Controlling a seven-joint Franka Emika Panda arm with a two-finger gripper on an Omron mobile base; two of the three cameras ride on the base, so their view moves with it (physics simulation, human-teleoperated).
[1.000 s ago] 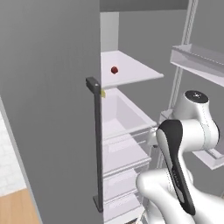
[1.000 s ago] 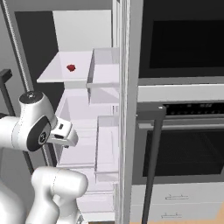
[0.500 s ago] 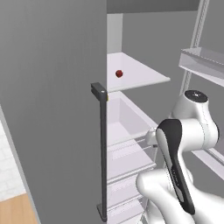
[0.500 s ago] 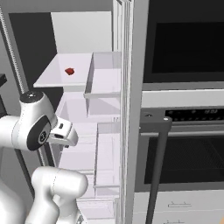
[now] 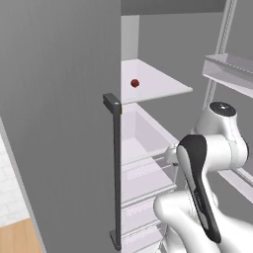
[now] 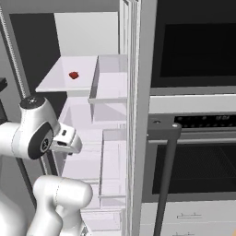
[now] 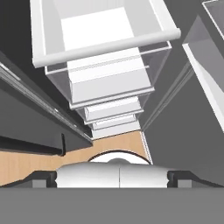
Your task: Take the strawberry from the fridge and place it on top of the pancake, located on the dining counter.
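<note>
The fridge [image 5: 59,128] stands open, its grey left door close in front of me. The strawberry [image 5: 134,83] is a tiny dark red fruit lying on a white upper shelf [image 5: 163,86]; the right base view has the strawberry [image 6: 73,74] near that shelf's left part. My arm is folded low before the fridge, well below the shelf. In the hand view my gripper [image 7: 112,178] is open with nothing between its fingertips [image 7: 43,180], looking down on white drawers [image 7: 100,39]. The pancake and the dining counter are out of view.
A long dark bar handle [image 5: 116,173] runs down the left door's edge. Door bins [image 5: 232,71] hang on the open right door. A black-fronted wall oven [image 6: 198,50] with a light grey handle [image 6: 166,179] stands right of the fridge. Wooden floor [image 7: 26,162] lies below.
The whole picture has shifted in both base views, so the base has driven a little and the fridge sits slightly differently. The arm keeps its folded pose and the gripper stays open.
</note>
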